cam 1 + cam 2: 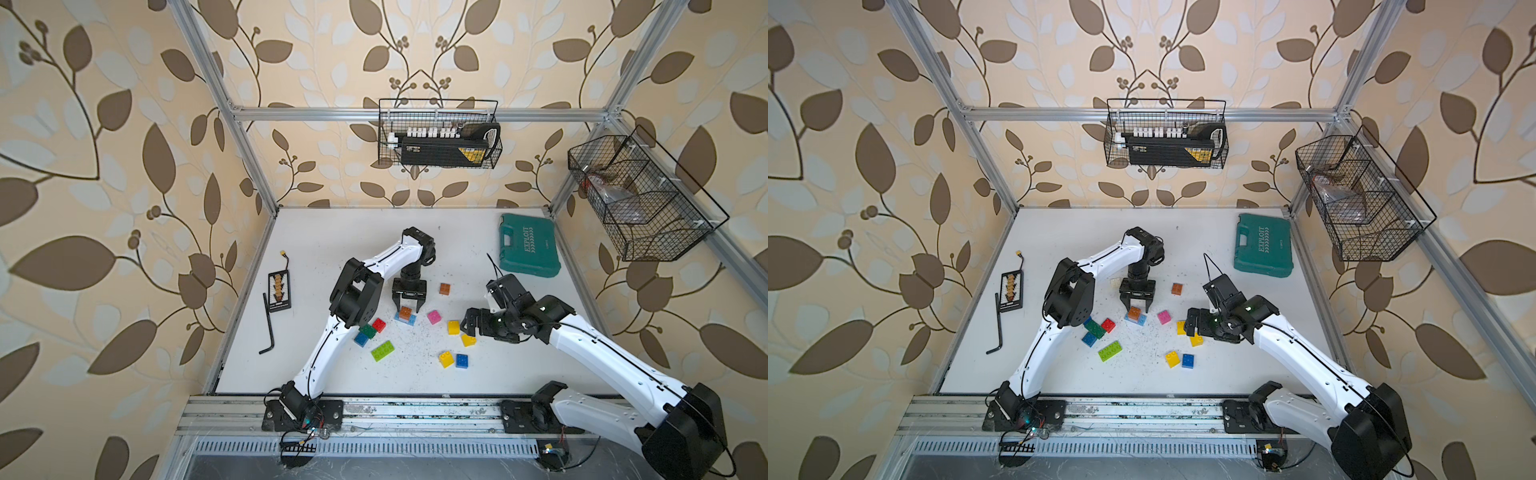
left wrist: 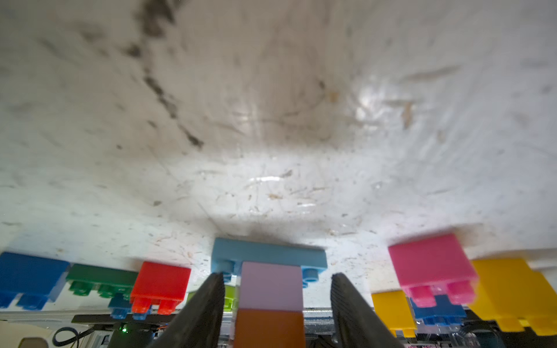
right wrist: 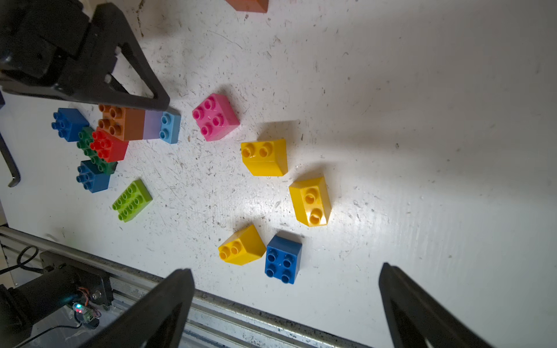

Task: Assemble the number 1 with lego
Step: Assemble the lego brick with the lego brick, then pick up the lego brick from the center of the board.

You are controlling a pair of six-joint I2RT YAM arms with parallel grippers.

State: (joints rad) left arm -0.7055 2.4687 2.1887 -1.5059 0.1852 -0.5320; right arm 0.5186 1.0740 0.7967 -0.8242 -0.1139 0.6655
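Note:
A small stack stands mid-table: a brown brick (image 2: pixel 269 328) on a lilac brick (image 2: pixel 271 284) on a long light blue brick (image 2: pixel 268 251). My left gripper (image 1: pixel 407 306) straddles this stack (image 1: pixel 406 312), open, with a gap showing on each side of it in the left wrist view. To its right lie a pink brick (image 1: pixel 434 317), three yellow bricks (image 3: pixel 263 156) and a blue one (image 3: pixel 283 259). My right gripper (image 3: pixel 286 270) hovers open over them, holding nothing. Red (image 1: pixel 378 324), green (image 1: pixel 367 331), blue (image 1: pixel 360 339) and lime (image 1: pixel 382 350) bricks lie to the left.
A loose brown brick (image 1: pixel 444 289) sits behind the stack, and a white one (image 1: pixel 1115 282) beside the left wrist. A teal tool case (image 1: pixel 528 245) is at the back right. A hex key (image 1: pixel 268 324) and a small black board (image 1: pixel 279 289) lie at the left. A metal rail (image 1: pixel 374 411) runs along the front.

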